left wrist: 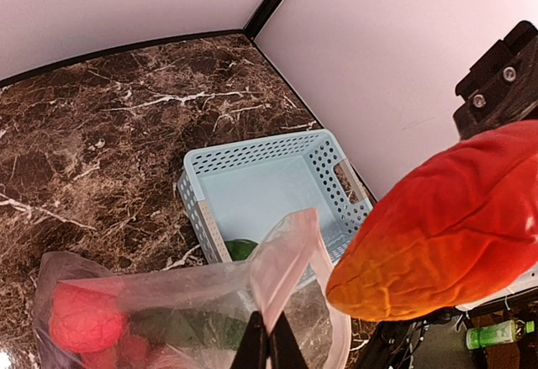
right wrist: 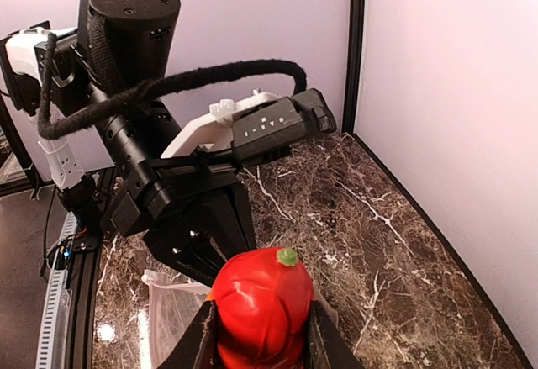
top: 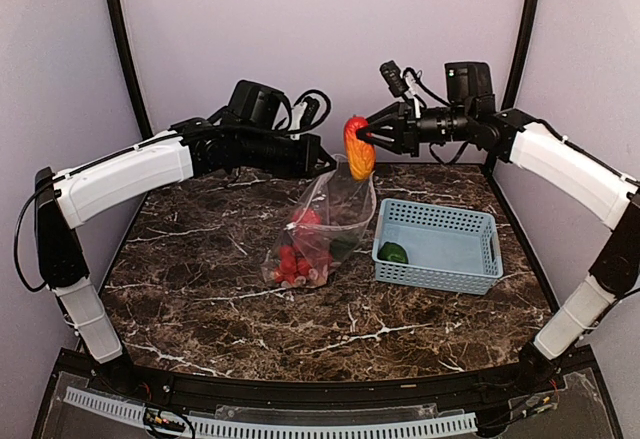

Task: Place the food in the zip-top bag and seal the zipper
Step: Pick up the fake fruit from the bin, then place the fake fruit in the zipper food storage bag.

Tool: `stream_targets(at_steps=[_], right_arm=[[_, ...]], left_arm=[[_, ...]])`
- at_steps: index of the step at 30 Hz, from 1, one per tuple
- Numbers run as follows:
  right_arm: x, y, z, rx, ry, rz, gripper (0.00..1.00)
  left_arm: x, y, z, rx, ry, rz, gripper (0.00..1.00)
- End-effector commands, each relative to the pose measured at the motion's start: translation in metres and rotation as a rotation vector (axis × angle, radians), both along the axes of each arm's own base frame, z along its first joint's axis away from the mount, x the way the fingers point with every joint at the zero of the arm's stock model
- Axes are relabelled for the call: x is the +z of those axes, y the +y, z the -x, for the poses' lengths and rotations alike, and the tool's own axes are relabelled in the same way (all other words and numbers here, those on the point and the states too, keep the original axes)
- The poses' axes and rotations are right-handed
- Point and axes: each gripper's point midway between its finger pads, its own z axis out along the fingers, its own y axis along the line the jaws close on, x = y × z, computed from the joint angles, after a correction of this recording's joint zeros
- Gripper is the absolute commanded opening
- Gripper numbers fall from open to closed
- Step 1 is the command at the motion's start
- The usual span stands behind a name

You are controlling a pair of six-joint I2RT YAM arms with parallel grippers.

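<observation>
Top view: strawberries (top: 295,259) bagged; left gripper (top: 329,163) pinches bag (top: 345,204), right gripper (top: 369,138) clamps orange piece (top: 357,149); green piece (top: 393,252), zipper (left wrist: 282,268) not done.

Tabletop (top: 200,289): dark brown marble-look, white veins, glossy. Walls pale lilac, plain: back wall (top: 320,19) behind far edge, side panels along L (top: 50,59) & R (top: 590,49) edges. Black posts at far-L corner (top: 124,39) & far-R corner (top: 524,29). Near edge: black rail (top: 300,384), then white slotted cable duct (top: 300,426). Light soft & even; small glare spot (right wrist: 105,333) on the marble.
</observation>
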Motion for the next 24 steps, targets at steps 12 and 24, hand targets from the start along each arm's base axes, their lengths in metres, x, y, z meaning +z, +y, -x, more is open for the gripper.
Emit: stream_targets(at_steps=[12,24], right_arm=[[-0.056,0.029,0.009,0.032,0.051,0.039,0.37],[-0.048,0.019,0.050,0.212,-0.084,0.156,0.59]], left_arm=[[0.030,0.008,-0.005,0.098,-0.003,0.085,0.01],[0.024,0.012,-0.003,0.095,-0.001,0.077,0.01]])
